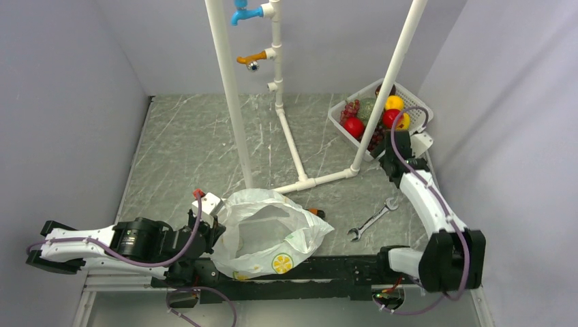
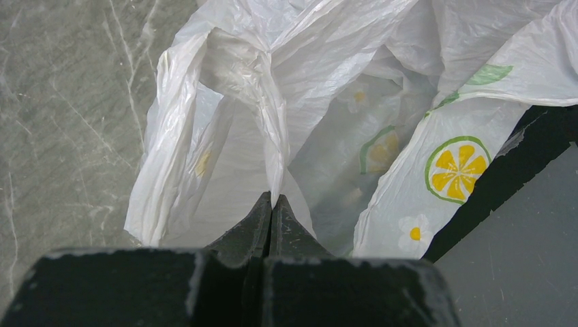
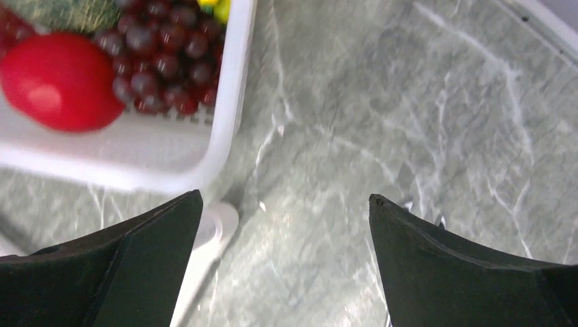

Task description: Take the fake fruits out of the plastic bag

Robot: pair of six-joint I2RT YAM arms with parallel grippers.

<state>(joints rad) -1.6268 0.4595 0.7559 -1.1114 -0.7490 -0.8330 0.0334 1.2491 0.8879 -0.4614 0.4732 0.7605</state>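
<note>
The plastic bag [image 1: 266,231], white with lemon prints, lies open near the front edge of the table. My left gripper [image 1: 217,228] is shut on a fold of its rim [image 2: 272,197]. In the left wrist view I see no fruit inside the bag [image 2: 341,163]. The fake fruits lie in a white basket [image 1: 409,95] at the back right: two red apples [image 1: 353,127], a yellow-orange fruit [image 1: 394,102], and dark red grapes [image 1: 350,109]. My right gripper [image 1: 399,139] is open and empty beside the basket [image 3: 286,201]. A red apple [image 3: 58,78] shows in its view.
A white pipe frame [image 1: 293,146] with taps stands mid-table, one foot by the basket. A wrench [image 1: 371,219] lies right of the bag. A small orange thing [image 1: 313,212] sticks out behind the bag. Dark grapes [image 3: 160,58] and a green melon [image 1: 368,109] are in the basket.
</note>
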